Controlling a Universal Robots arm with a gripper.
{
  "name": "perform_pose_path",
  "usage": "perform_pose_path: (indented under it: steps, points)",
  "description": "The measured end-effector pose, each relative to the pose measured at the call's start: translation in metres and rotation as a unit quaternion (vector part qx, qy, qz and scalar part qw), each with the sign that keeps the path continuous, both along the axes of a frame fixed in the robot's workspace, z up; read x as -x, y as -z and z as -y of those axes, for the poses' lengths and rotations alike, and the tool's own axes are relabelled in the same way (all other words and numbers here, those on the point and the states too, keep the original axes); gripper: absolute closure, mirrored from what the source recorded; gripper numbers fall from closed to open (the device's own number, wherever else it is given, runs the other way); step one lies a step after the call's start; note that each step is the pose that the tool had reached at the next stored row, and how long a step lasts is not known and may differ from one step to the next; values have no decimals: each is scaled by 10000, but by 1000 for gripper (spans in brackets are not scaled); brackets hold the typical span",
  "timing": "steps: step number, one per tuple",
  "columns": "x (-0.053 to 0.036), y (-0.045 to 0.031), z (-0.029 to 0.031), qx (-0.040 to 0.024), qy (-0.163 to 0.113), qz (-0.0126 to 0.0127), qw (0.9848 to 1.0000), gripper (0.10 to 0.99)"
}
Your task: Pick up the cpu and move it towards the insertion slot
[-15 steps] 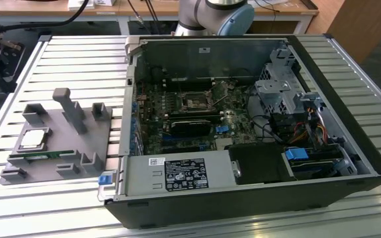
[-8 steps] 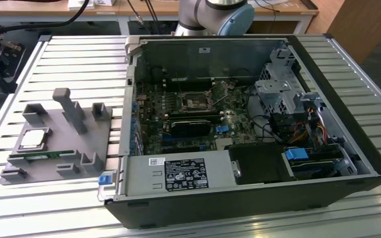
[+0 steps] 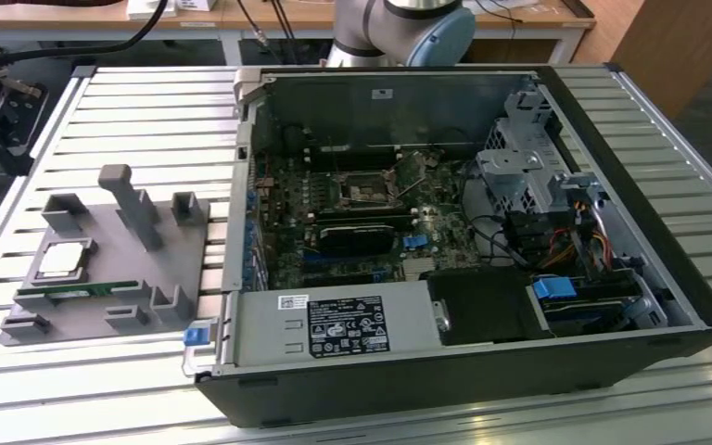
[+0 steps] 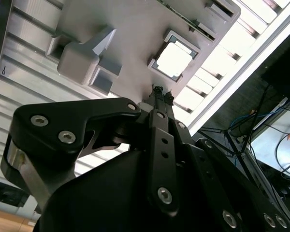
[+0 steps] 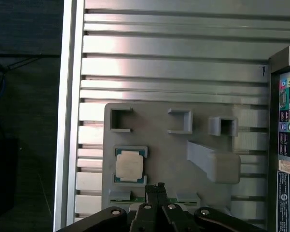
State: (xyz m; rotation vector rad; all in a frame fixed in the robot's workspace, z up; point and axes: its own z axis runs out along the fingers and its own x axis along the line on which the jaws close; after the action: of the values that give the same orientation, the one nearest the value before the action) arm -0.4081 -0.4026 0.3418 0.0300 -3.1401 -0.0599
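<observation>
One grey holder in the exterior view carries the cpu with a memory stick just beside it, well apart from the insertion slot inside the open case. In the second wrist view my pincer hangs near the cpu, tips pressed together and empty. In the first wrist view a grey post stands beside the cpu.

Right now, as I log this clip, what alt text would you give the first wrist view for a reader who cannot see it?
The cpu lies flat in its recess on a grey holder, untouched, with the gripper shut and empty just beside it. The holder rests on a slatted metal table, next to an edge of the computer case.
</observation>
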Motion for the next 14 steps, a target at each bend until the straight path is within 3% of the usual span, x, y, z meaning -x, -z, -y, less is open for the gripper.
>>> perform_pose_path:
  steps: [14]
  points:
    - [49, 48, 0, 0, 0, -1, 10000, 980]
